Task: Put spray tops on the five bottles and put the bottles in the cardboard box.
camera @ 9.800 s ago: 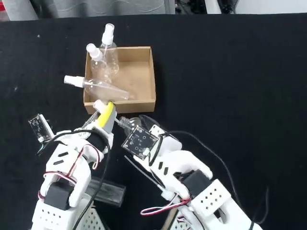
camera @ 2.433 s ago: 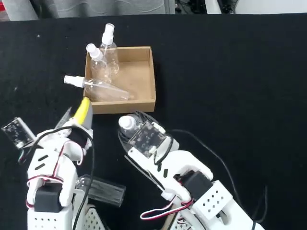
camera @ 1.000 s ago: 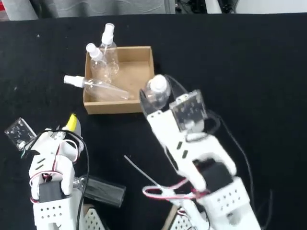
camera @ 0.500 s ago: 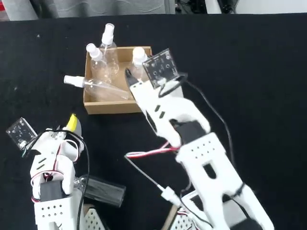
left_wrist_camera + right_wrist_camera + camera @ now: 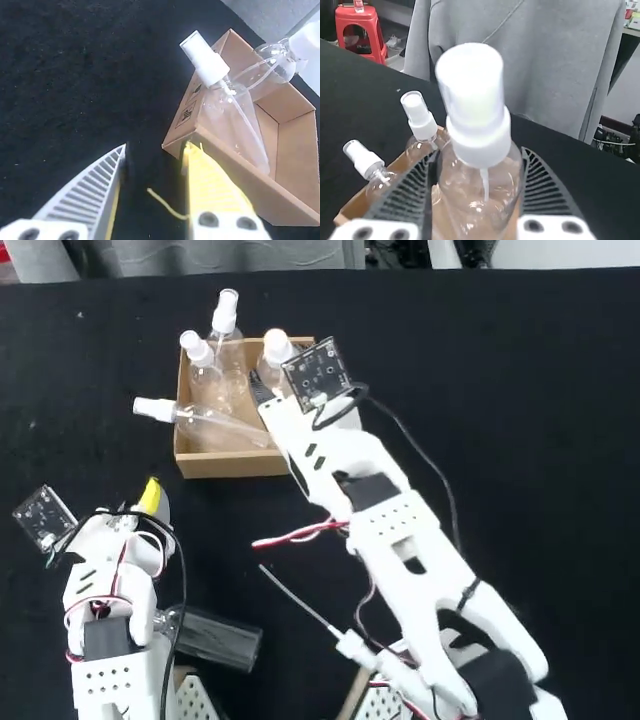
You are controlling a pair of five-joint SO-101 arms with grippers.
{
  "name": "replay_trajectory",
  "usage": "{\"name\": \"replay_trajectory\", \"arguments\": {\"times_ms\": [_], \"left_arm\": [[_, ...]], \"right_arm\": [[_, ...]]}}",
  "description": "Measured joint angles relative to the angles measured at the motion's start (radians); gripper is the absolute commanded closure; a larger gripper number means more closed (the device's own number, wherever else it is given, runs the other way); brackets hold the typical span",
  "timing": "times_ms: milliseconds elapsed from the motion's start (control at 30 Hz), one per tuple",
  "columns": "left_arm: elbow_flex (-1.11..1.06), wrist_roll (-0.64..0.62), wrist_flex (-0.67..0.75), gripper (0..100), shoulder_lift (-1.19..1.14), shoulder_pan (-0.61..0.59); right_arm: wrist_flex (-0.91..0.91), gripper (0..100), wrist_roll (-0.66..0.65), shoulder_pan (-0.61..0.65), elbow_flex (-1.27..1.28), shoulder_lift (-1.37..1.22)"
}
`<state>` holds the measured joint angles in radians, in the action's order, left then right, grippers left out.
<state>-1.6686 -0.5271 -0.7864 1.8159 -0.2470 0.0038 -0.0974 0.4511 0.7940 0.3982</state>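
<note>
Since the frame half a second earlier, the right arm (image 5: pixel 400 530) has carried its bottle (image 5: pixel 274 346) slightly leftward and toward the far side of the cardboard box (image 5: pixel 245 462), still near the upper right corner. The left arm (image 5: pixel 105 580) has not shifted, at lower left.

Hidden parts: in the high view the wrist camera board (image 5: pixel 318 370) and the right arm cover the held bottle's lower half and the right part of the box floor. Whether the bottle's base touches the floor cannot be told. A dark translucent oblong object (image 5: pixel 215 638) beside the left arm's base cannot be identified.

Right end effector (image 5: pixel 479 157): fingers closed against both sides of the clear bottle body, which is upright with a white spray top (image 5: pixel 472 95) fitted.

Left end effector (image 5: pixel 155 147): fingers parted, holding nothing, over the black table (image 5: pixel 520 390) near the box's lower left corner but apart from it.

Box contents: the farther upright bottle (image 5: pixel 228 328) and the nearer upright bottle (image 5: pixel 200 365) stand in the upper left corner, each capped. The farther one's top rises past the far wall. The lying bottle (image 5: pixel 225 428) rests on its side toward the front, with its neck across the left wall and its cap outside the box.
</note>
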Motion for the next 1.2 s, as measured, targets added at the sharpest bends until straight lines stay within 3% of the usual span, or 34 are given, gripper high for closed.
{"name": "replay_trajectory", "arguments": {"times_ms": [1200], "left_arm": [[0.000,0.000,0.000,83,0.000,0.000]], "right_arm": [[-0.012,88.2,0.002,-0.054,-0.479,-0.657]]}}
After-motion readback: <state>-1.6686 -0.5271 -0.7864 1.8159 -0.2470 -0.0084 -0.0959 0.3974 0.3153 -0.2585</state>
